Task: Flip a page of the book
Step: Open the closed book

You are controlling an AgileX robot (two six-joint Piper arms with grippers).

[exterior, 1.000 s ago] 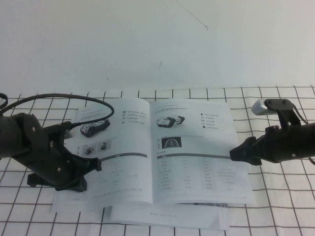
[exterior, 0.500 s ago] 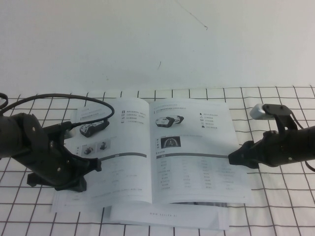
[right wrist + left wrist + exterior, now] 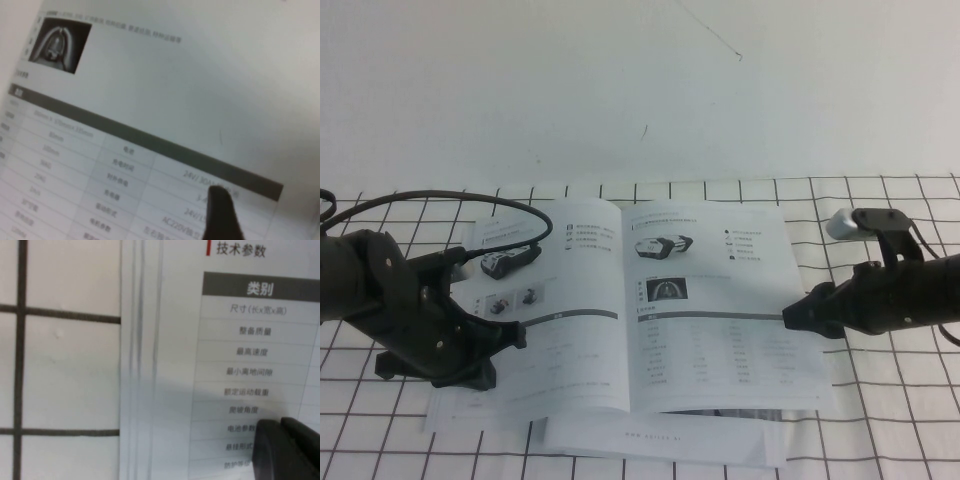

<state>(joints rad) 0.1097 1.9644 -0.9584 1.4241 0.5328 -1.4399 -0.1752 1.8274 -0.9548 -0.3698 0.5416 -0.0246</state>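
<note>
We start at our right gripper point(image 3: 790, 318), whose tip sits right at the outer edge of the page point(image 3: 720, 320), level with the grey header bar of its table. In the right wrist view one dark fingertip point(image 3: 222, 210) rests on or just above the paper; we cannot tell whether the jaws are parted or have caught the leaf. We judge it sits there because that free edge is the easiest place to lift a single sheet.

Away from that claw, toward the spine, the page lies flat, showing the white-and-black vehicle and dark inset photo. Beyond the spine, the book point(image 3: 570, 330) lies open on the gridded table point(image 3: 880, 420), with a plain white booklet point(image 3: 665, 440) tucked under its near edge.

Farthest across, our left gripper point(image 3: 505, 335) presses on the opposite page, likely pinning the book against sliding. Its jaws look closed together, holding nothing.
</note>
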